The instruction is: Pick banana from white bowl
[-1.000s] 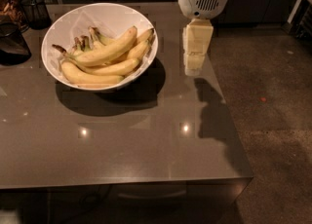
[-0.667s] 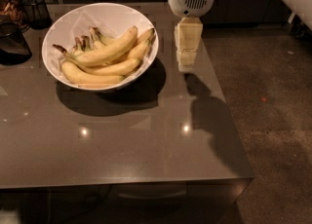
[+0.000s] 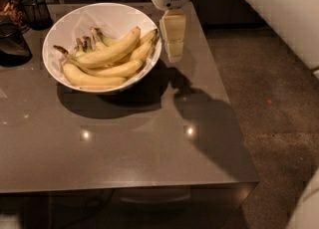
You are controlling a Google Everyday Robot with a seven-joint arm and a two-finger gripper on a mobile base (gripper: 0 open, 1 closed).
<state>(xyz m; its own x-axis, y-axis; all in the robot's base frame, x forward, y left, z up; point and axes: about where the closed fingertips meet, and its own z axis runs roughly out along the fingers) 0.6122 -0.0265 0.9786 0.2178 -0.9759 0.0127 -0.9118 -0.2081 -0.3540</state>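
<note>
The white bowl (image 3: 75,21) stands on the grey table at the back left and holds several yellow bananas. The banana (image 3: 110,51), the longest one, lies on top of the pile, running from its dark-brown stem end at the left up to the bowl's right rim. My gripper (image 3: 172,38) hangs from its white wrist just right of the bowl's right rim, above the table and beside the banana tips. It holds nothing that I can see.
A dark wire-mesh cup (image 3: 36,9) and a dark object (image 3: 12,45) stand at the table's far left. The grey table (image 3: 149,143) ends at the right and front edges, with speckled floor (image 3: 269,98) to the right. A pale surface (image 3: 279,9) fills the upper right.
My gripper has moved left, from well right of the bowl to just beside its right rim. The bowl and bananas have not moved.
</note>
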